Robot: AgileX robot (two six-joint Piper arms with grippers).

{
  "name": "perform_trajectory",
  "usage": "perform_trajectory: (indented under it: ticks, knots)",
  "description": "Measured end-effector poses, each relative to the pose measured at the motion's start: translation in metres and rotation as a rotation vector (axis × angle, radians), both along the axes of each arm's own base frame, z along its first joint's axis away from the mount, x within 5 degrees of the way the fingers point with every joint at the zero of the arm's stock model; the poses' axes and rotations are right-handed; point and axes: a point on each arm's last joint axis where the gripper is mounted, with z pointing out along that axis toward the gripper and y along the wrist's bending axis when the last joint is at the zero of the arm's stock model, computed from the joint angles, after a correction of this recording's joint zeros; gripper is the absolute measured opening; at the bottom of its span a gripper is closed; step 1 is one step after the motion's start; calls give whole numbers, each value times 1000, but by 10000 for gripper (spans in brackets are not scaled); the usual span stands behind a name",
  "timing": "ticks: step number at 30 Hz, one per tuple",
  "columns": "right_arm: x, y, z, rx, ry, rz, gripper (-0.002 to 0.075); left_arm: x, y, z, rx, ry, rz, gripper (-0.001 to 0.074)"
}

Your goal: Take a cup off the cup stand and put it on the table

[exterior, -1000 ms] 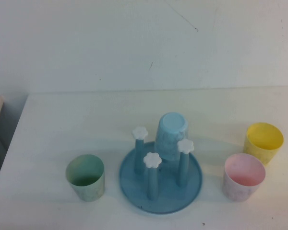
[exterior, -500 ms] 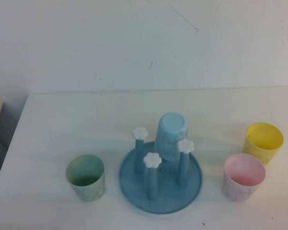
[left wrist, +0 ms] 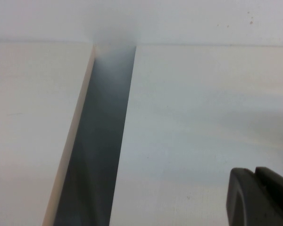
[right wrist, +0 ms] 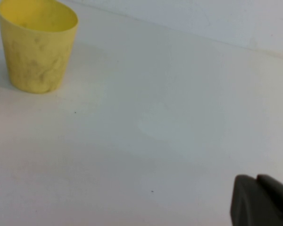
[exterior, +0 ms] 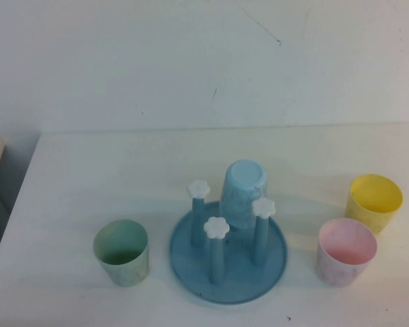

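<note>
From the high view, the mint-green cup stands upright on the white tabletop, mouth up and long axis vertical, just beside the left edge of the blue cup stand without clearly touching it. No brand, label or writing can be read on any of the things. The stand's round dish carries four upright pegs; three show their white flower caps, and the fourth, at the back, wears a light blue cup turned upside down, base up. To the right of the stand a pink cup stands mouth up, and just behind it a yellow cup, also mouth up, the two close together. Neither arm shows in this view. In the left wrist view, the left pincer appears as dark fingers pressed together, empty, over the tabletop's left part, near the dark gap that runs between the tabletop and a neighbouring pale surface. In the right wrist view, the right pincer is likewise pressed together and holds nothing, above bare tabletop, well apart from the yellow cup.
</note>
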Motion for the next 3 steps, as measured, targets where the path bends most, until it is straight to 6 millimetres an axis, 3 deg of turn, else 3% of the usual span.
perform_trajectory:
  ticks: [3]
  knots:
    - [0, 0, 0, 0, 0, 0, -1, 0, 0, 0, 0, 0, 0, -2]
